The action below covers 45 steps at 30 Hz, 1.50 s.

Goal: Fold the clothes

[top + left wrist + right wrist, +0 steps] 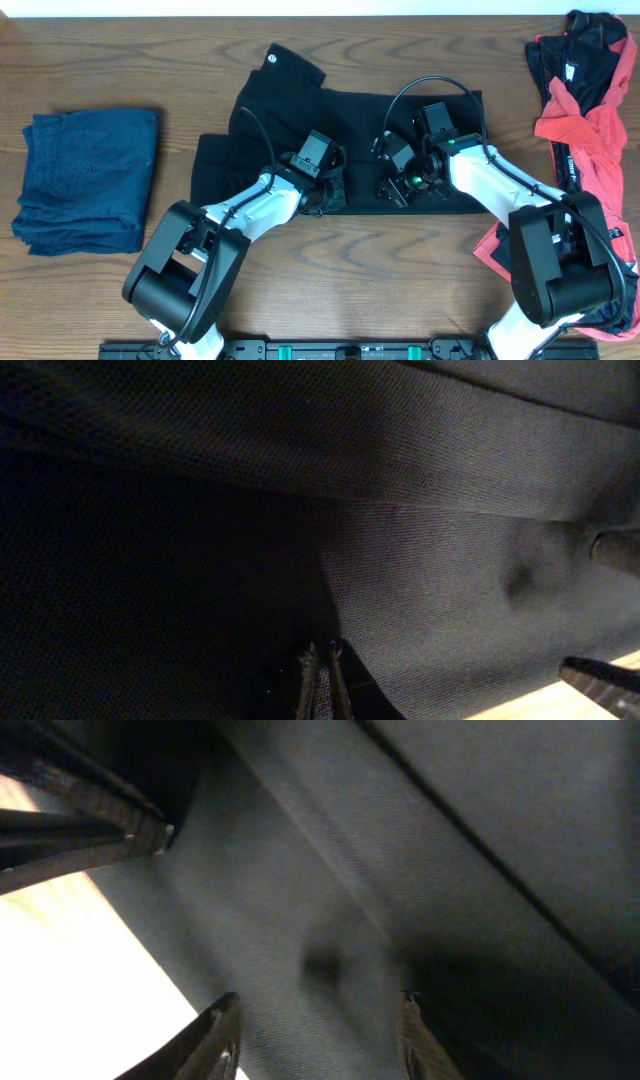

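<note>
One blue garment lies folded left of the left gripper, which pinches the part-folded black pants. Right gripper jaws stand apart; the coral-black pile beyond it is unfolded.

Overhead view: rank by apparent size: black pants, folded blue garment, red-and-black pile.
1. black pants: clearly largest.
2-3. folded blue garment and red-and-black pile: look alike. The right arm covers part of the pile, so I won't rank them.
</note>
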{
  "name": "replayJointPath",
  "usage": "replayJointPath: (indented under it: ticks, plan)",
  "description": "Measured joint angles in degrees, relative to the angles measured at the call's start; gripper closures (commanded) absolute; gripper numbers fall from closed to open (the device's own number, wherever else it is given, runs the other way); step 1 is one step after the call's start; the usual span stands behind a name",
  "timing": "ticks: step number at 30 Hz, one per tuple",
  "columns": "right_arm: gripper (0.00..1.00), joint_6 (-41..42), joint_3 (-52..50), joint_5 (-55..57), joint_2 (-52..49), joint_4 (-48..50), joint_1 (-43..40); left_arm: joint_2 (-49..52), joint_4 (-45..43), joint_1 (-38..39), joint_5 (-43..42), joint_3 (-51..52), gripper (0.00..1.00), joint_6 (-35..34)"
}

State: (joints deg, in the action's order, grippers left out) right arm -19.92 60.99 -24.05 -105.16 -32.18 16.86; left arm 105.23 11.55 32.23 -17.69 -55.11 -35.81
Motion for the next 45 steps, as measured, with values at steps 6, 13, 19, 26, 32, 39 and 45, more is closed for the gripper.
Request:
replayJointPath:
  ticks: [6,13,19,26,32,39,45]
  plan:
    - [0.48,0.02,0.00,2.16,-0.66,0.39,0.00,0.00,0.00,0.00,0.00,0.00,0.90,0.02]
    - [0.47,0.07,0.02,2.51,-1.62,0.39,0.00,0.00,0.00,0.00,0.00,0.00,0.90,0.00]
    - [0.48,0.09,0.04,2.25,-1.62,-0.09,0.00,0.00,0.00,0.00,0.00,0.00,0.90,0.00]
    - [0.39,3.69,0.04,8.94,-1.64,4.55,0.26,0.00,0.00,0.00,0.00,0.00,0.90,0.02]
    - [0.39,4.85,0.04,14.40,-2.08,8.85,0.26,0.00,0.00,0.00,0.00,0.00,0.90,0.00]
    - [0.39,9.49,0.04,22.43,-2.27,11.39,0.24,0.00,0.00,0.00,0.00,0.00,0.90,0.02]
    - [0.41,12.02,0.07,27.76,-2.29,10.71,0.13,0.00,0.00,0.00,0.00,0.00,0.90,0.02]
